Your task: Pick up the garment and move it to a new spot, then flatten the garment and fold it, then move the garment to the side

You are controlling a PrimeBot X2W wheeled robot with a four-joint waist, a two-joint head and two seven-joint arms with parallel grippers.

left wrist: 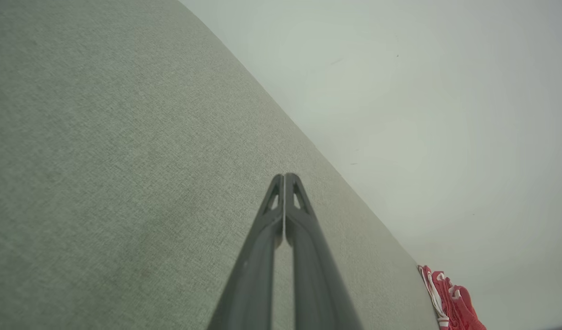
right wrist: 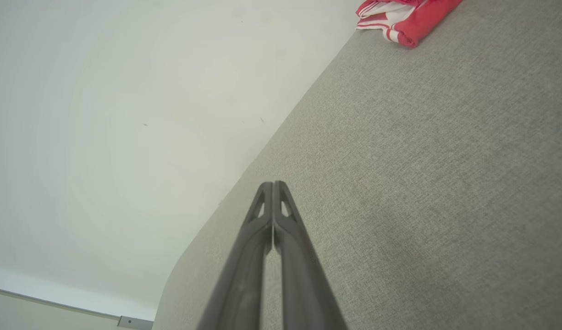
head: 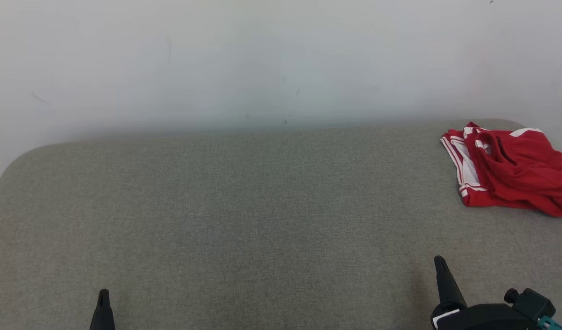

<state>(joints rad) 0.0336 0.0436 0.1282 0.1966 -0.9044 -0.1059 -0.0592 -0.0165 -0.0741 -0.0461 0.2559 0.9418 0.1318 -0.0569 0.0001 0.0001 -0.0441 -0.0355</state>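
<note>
1. Lying at the far right of the grey surface, close to its back edge and rounded right corner: one red garment with white stripes and white trim, roughly folded, top layer rumpled, right end reaching the edge of the head view.
2. Showing as a small red-and-white bundle at the lower right of the left wrist view, garment resting on the surface beside the wall.
3. Showing at the top edge of the right wrist view, garment with its striped, folded edge turned toward the camera.
4. Resting flat on the fabric, well apart from both grippers, touched by neither.
5. Counting garments: one, in a single heap.
6. Nearer of the two to the garment: right gripper, low at the right of the head view, fingers pointing up the view, clenched with nothing between them.
7. Confirmed in the right wrist view: right gripper with both dark fingers pressed tip to tip above bare grey fabric.
8. Farther off, at the lower left of the head view: left gripper, likewise clenched and holding nothing.
9. Confirmed in the left wrist view: left gripper with tips meeting over the bare surface.
10. Counting grippers: two, both pressed together.
11. Beyond all of it: one pale wall running along the back edge of the surface.
</note>
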